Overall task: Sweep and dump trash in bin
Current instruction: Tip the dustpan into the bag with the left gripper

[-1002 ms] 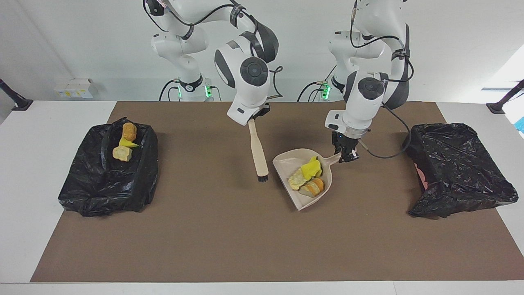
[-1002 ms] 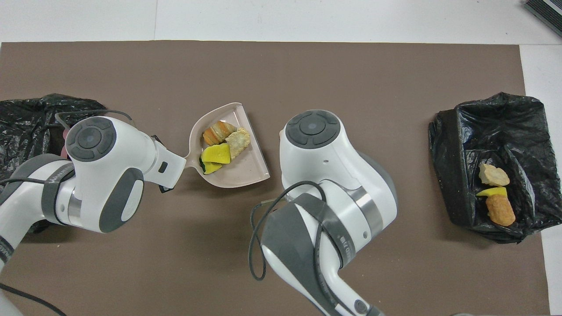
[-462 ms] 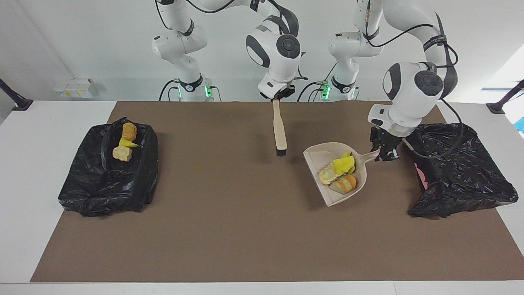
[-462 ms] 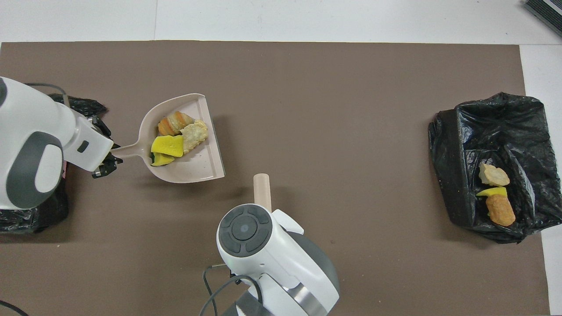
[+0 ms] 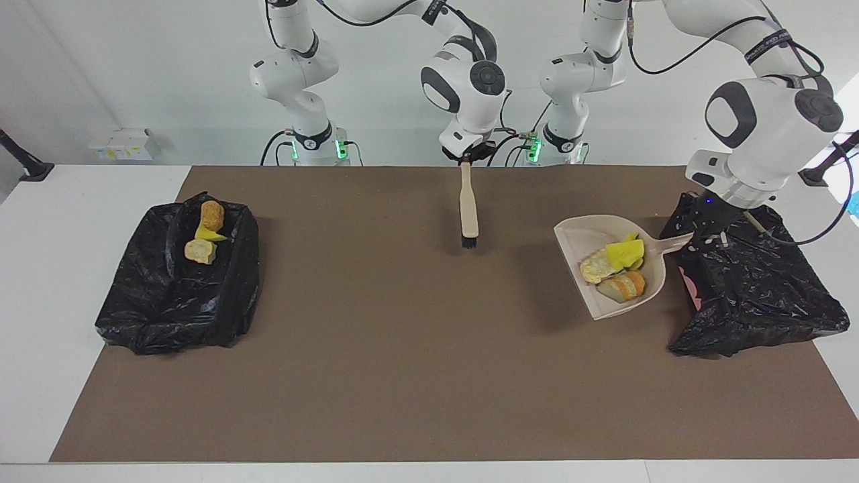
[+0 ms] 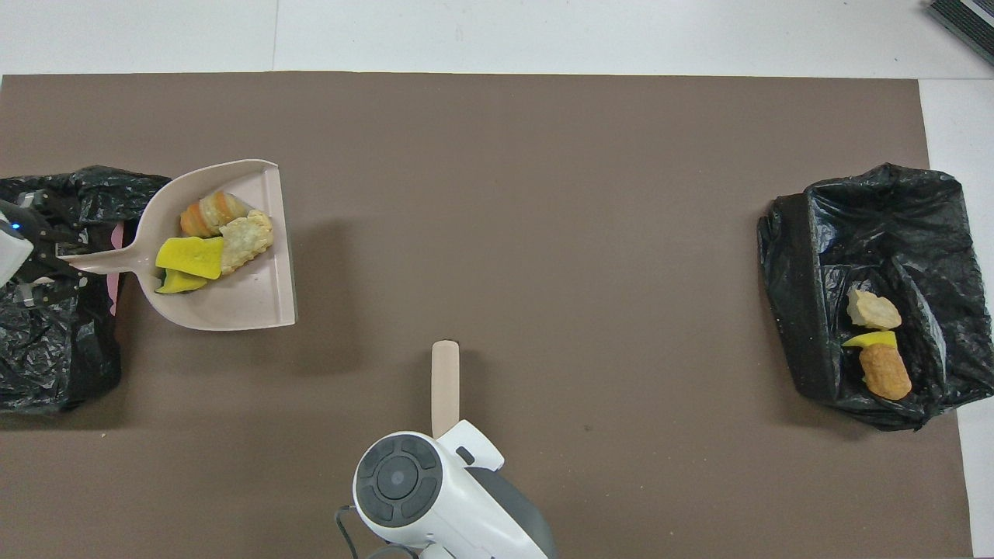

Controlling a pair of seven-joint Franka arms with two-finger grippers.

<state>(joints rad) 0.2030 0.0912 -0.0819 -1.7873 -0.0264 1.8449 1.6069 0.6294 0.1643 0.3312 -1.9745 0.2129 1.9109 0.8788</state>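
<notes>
White wall and a white table (image 5: 94, 201) frame the scene, with a brown mat (image 5: 402, 376) covering most of the tabletop. Take the mat as the landmark.

At the mat's end toward the left arm sits a bin lined with a black bag (image 5: 765, 295). The left gripper (image 5: 708, 236) hangs over that bin's edge, its jaws clamped narrow on the handle of a beige dustpan (image 5: 607, 235). The dustpan is raised above the mat just beside the bin, its scoop pointing toward the mat's middle. In the scoop lies a heap of trash (image 5: 614, 268): a yellow piece with a green underside (image 6: 190, 260), a pale crumbly lump (image 6: 245, 237) touching it, and an orange-and-tan striped lump (image 6: 206, 216) next to those.

At the mat's other end, toward the right arm, sits a second bin with a black bag (image 5: 174, 302). Three more bits of trash rest on its crumpled liner: an orange-brown lump (image 5: 212, 215), a yellow wedge (image 5: 209, 234) just beside it, and a tan lump (image 5: 200, 251).

The right gripper (image 5: 468, 158) is up over the mat's edge nearest the robots, about midway along it, jaws pinched shut on the handle of a beige brush (image 5: 468, 204). The brush sticks out toward the mat's middle, its black bristles at the far end, over the mat and well apart from the dustpan. Whether the bristles touch the mat cannot be told.
</notes>
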